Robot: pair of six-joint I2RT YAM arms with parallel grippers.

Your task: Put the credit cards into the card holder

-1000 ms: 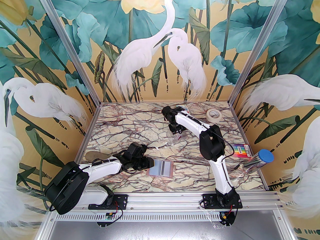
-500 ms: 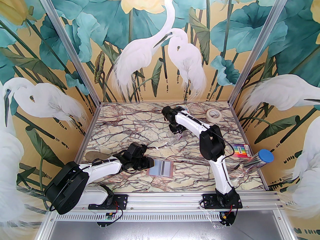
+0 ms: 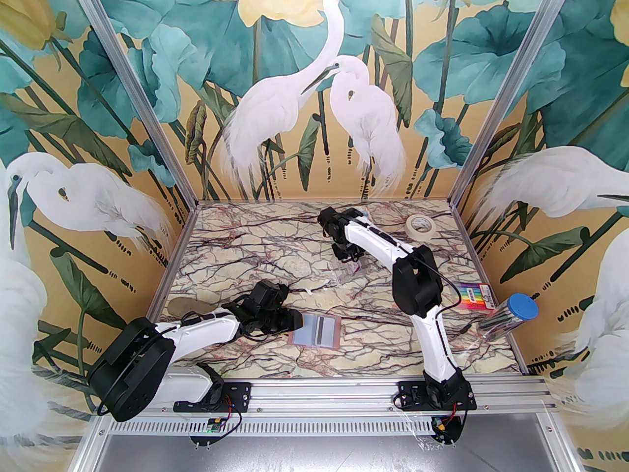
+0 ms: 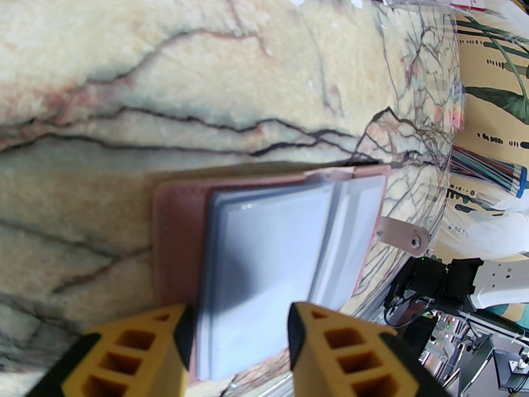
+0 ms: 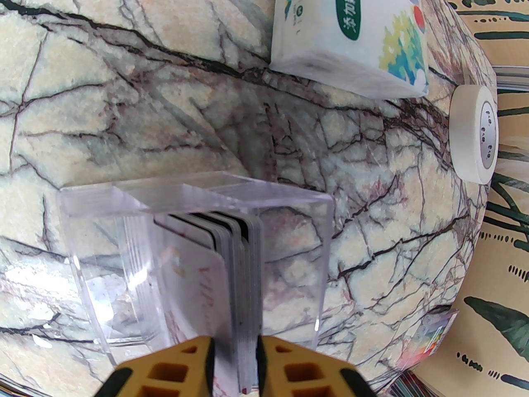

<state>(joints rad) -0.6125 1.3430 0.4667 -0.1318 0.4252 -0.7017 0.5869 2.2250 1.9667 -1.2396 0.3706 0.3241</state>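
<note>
The card holder (image 3: 314, 331) lies open on the marble near the front. It is dusty pink (image 4: 177, 230), its clear sleeves (image 4: 268, 238) face up, and no card shows in them. My left gripper (image 3: 294, 320) (image 4: 237, 316) is at the holder's left end, open, one finger on each side of the sleeves. At mid-table a clear stand (image 3: 346, 274) (image 5: 103, 238) holds several upright credit cards (image 5: 239, 263). My right gripper (image 3: 346, 259) (image 5: 234, 345) reaches down from above it, its fingers pressed on both sides of the card stack.
A tissue pack (image 5: 351, 35) and a roll of white tape (image 3: 421, 225) sit at the back. A colourful striped pack (image 3: 475, 295) and a clear tube with a blue cap (image 3: 508, 315) lie near the right edge.
The right gripper's jaws have narrowed onto the stack of cards in the stand. The left arm and the card holder have not moved.
</note>
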